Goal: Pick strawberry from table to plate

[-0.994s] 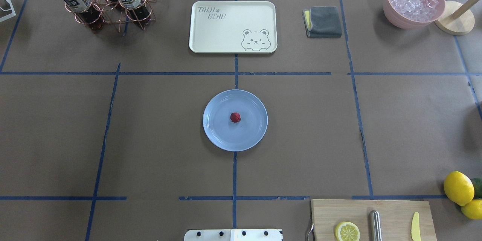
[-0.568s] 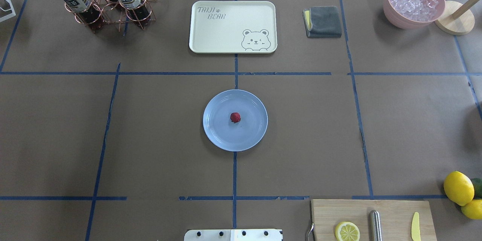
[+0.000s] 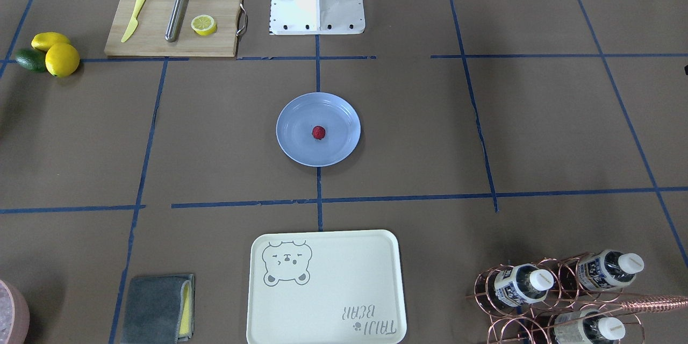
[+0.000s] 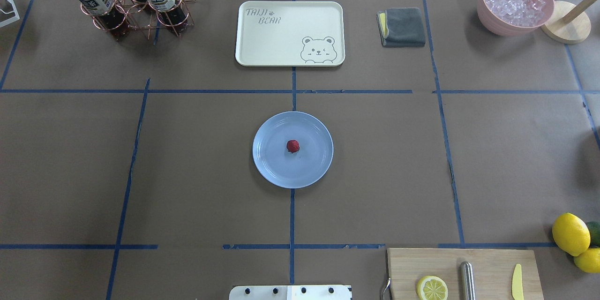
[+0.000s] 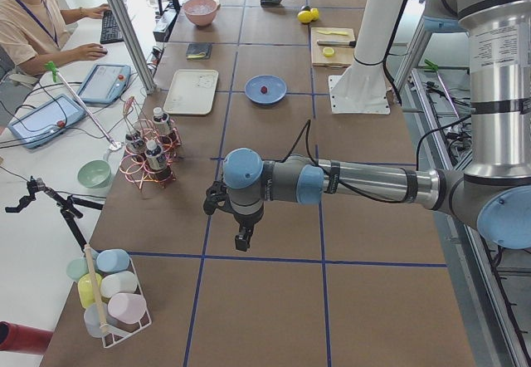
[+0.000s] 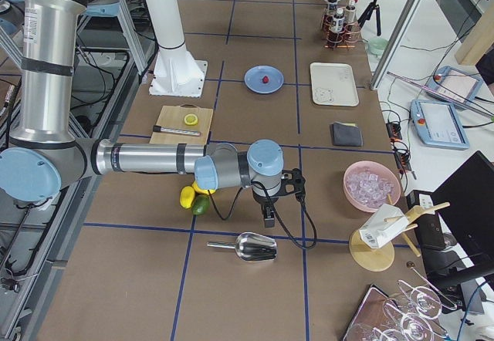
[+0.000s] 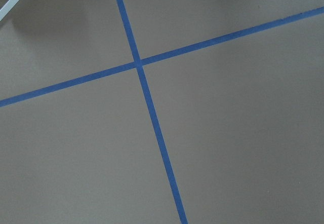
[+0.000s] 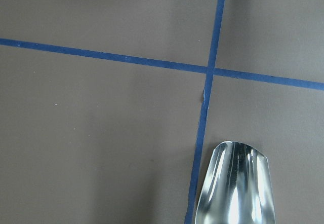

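Observation:
The small dark-red strawberry (image 4: 293, 146) (image 3: 319, 132) lies in the middle of the round light-blue plate (image 4: 268, 168) (image 3: 291, 146), which rests at the centre of the brown-paper table (image 4: 197, 164). Neither gripper appears in the overhead or front view. My left gripper (image 5: 243, 239) hangs over bare paper far out at the table's left end, well away from the plate (image 5: 252, 95). My right gripper (image 6: 268, 219) hovers at the right end above a metal scoop (image 6: 255, 246). Whether either one is open or shut I cannot tell.
A cream bear tray (image 4: 289, 33) and a grey cloth (image 4: 402, 26) lie beyond the plate. A wire rack of bottles (image 4: 131, 0) stands far left, a pink bowl of ice (image 4: 514, 2) far right. A cutting board (image 4: 464, 274) and lemons (image 4: 570, 234) sit near right.

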Robot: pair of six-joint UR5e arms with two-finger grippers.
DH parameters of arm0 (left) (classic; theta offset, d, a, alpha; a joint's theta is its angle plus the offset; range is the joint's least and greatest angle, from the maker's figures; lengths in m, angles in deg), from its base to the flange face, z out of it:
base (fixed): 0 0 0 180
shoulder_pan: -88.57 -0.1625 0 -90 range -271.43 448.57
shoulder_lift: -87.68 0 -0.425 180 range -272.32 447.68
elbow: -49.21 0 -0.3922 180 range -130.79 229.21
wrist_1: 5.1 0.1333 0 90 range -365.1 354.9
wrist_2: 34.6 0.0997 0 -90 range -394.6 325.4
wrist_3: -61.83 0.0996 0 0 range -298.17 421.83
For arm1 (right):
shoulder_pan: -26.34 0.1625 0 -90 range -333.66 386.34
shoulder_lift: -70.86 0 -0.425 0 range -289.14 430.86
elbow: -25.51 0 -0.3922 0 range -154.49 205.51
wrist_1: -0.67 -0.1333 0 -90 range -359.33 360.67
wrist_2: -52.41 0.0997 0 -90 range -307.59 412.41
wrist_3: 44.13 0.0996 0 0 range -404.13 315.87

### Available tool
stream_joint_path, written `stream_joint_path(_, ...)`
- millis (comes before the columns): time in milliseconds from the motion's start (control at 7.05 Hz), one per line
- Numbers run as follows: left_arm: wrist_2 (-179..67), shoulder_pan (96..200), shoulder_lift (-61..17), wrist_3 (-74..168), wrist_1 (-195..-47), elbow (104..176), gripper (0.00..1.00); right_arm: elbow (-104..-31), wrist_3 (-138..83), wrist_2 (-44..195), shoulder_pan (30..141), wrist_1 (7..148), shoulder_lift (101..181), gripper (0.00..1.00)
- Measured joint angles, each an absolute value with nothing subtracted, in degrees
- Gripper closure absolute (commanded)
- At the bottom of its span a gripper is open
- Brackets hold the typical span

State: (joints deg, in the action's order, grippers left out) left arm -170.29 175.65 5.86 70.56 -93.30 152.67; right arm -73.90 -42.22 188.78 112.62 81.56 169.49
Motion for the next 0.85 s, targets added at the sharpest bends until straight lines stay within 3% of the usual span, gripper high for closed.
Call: stream_joint_path(852, -164.14, 176.27, 6.62, 70.57, -92.93, 155.21, 0.0, -73.64, -42.28, 188.56, 111.94, 81.19, 169.45, 0.0)
